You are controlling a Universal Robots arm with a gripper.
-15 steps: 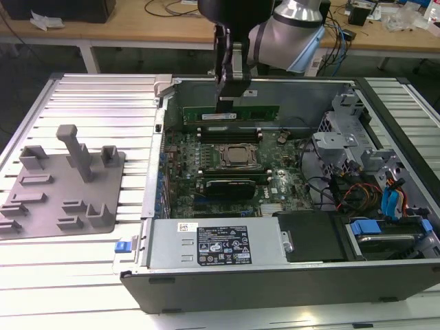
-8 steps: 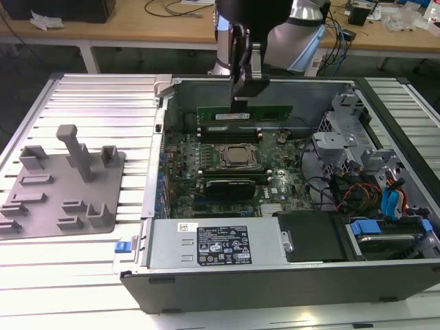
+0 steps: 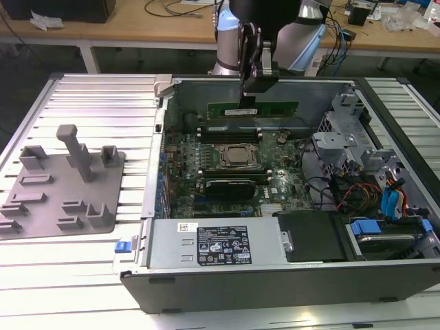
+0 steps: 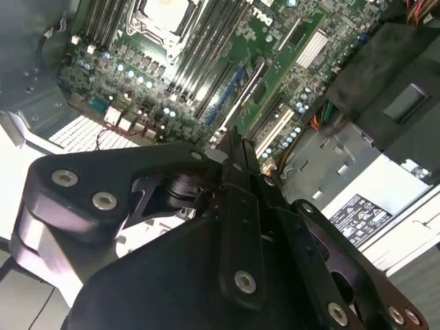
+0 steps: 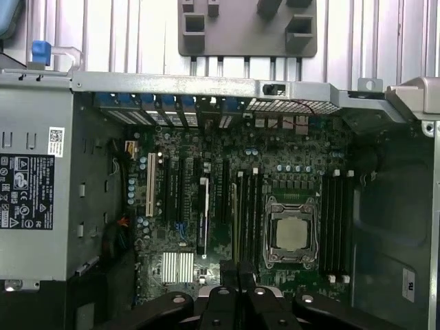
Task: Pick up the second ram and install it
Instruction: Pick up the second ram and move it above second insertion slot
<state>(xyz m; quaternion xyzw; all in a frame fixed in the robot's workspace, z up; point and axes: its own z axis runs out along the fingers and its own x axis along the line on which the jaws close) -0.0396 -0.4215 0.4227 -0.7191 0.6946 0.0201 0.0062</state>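
In the exterior view the second ram (image 3: 282, 108), a long green stick with a pale label, hangs level above the far side of the open computer case (image 3: 275, 282). My gripper (image 3: 251, 95) is shut on its upper edge near the middle. The stick hovers over the black memory slots (image 3: 227, 130) behind the processor (image 3: 237, 157), apart from them. Both wrist views look down past the closed black fingers (image 5: 237, 271) (image 4: 237, 155) onto the motherboard (image 5: 206, 179). A dark stick (image 3: 230, 185) sits in the slots in front of the processor.
The grey holder tray (image 3: 65, 185) (image 5: 247, 27) lies on the slatted table at the exterior view's left. The power supply (image 3: 216, 244) (image 5: 34, 172) fills the case's near side. A drive cage with cables (image 3: 371, 179) stands at the exterior view's right.
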